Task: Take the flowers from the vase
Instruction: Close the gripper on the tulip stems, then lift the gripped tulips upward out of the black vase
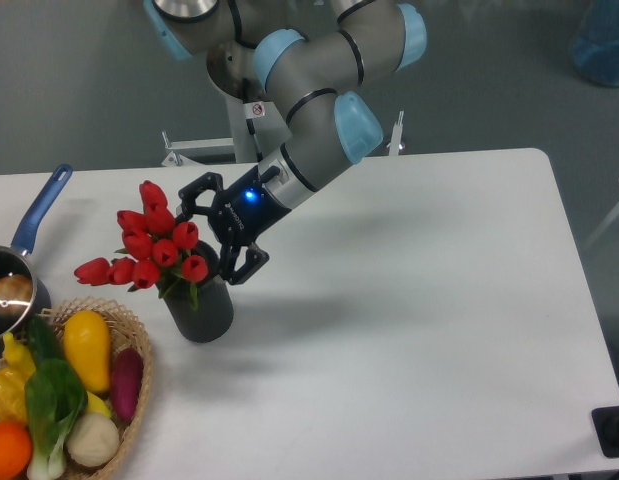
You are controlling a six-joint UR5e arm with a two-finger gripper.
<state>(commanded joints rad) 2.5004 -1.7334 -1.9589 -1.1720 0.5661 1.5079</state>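
Observation:
The flowers (149, 245), a bunch of red tulip buds with green leaves, stand in the vase (201, 308), a dark grey cylinder at the left of the white table. They lean to the left. My gripper (217, 228) is open and comes in from the right, level with the buds. One finger sits above the bunch near the top buds, the other below by the vase rim. The fingers are beside the right edge of the bunch; I cannot tell if they touch it. The stems are hidden inside the vase.
A woven basket (134, 345) with yellow, purple, green and orange vegetables sits at the front left, just left of the vase. A blue-handled metal pot (19, 260) is at the left edge. The arm reaches in from the back.

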